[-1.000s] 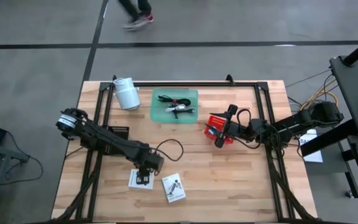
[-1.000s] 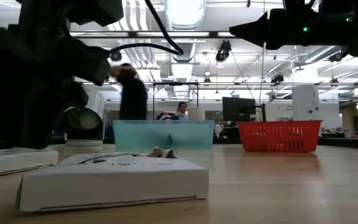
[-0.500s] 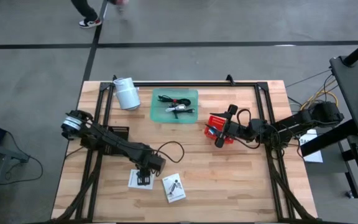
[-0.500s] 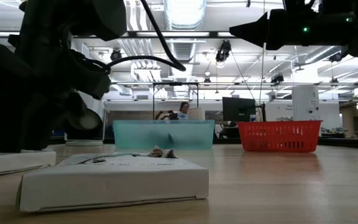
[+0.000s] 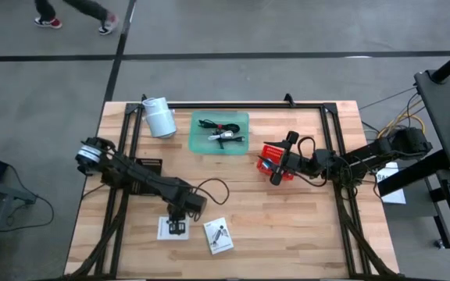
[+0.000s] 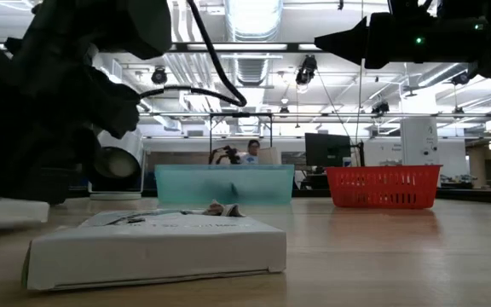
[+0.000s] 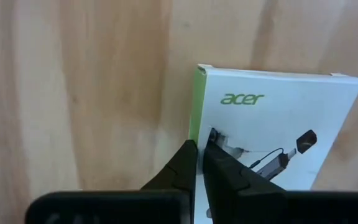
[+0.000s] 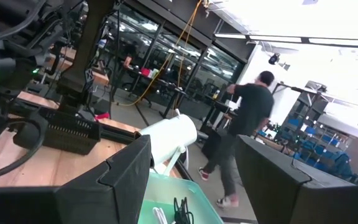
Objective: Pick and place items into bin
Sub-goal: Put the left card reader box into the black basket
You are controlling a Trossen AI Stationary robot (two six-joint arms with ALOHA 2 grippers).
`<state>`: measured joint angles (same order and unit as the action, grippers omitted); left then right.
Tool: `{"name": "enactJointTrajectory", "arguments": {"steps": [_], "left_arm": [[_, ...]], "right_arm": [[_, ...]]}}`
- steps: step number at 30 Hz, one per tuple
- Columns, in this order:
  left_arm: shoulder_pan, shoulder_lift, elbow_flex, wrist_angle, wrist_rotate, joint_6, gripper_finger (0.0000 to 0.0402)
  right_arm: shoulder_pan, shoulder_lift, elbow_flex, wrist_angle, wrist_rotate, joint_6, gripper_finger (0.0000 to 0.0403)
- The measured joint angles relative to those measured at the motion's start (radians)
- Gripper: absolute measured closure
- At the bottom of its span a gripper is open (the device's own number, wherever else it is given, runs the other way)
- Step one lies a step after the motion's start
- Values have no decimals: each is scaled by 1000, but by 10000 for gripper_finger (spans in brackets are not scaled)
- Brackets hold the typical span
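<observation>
Jaws of left gripper (image 7: 199, 148) together over white card (image 7: 278, 124); right gripper (image 5: 287, 158) jaws apart above red basket (image 5: 273, 153).

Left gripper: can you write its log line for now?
left gripper: shut on white box edge | right gripper: open, above red basket

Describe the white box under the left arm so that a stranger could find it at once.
On the wooden table, look at the near edge, left of centre, where two white boxes lie. It is the left box, under the left tool, whose fingers are shut; the other box lies free.
</observation>
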<state>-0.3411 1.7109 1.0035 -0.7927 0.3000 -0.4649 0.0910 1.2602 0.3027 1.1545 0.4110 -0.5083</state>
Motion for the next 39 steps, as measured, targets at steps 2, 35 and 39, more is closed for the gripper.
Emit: {"name": "enactJointTrajectory", "arguments": {"steps": [2, 35, 39], "left_arm": [[12, -5, 14, -36, 24, -5, 399], [257, -431, 106, -372, -349, -565, 401], [257, -468, 105, -475, -391, -642, 401]], "right_arm": [[0, 0, 0, 0, 0, 0, 184], [0, 0, 0, -2, 1, 4, 184], [0, 0, 0, -3, 1, 4, 184]]}}
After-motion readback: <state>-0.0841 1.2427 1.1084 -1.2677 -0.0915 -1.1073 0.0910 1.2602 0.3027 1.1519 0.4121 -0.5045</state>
